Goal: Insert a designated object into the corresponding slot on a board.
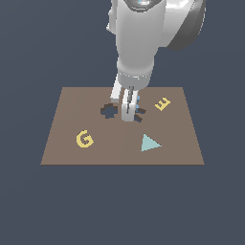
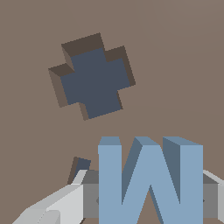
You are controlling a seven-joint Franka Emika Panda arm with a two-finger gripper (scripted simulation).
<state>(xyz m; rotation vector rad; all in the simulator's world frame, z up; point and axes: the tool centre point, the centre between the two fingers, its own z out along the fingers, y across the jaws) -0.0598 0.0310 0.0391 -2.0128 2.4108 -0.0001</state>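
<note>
Blue M block (image 2: 150,181) over slot's (image 2: 80,168) edge

The small blue M-shaped block (image 2: 148,179) is held flat between the gripper's (image 2: 148,199) two pale fingers (image 2: 65,201), pinched at its sides, low over the middle of the flat brown board (image 1: 67,148). In the exterior view only a sliver of blue shows behind the fingers. The dark slot (image 1: 139,114) lies right below the block, mostly hidden by it and the fingers; a corner of the recess peeps out beside the block in the wrist view.
</note>
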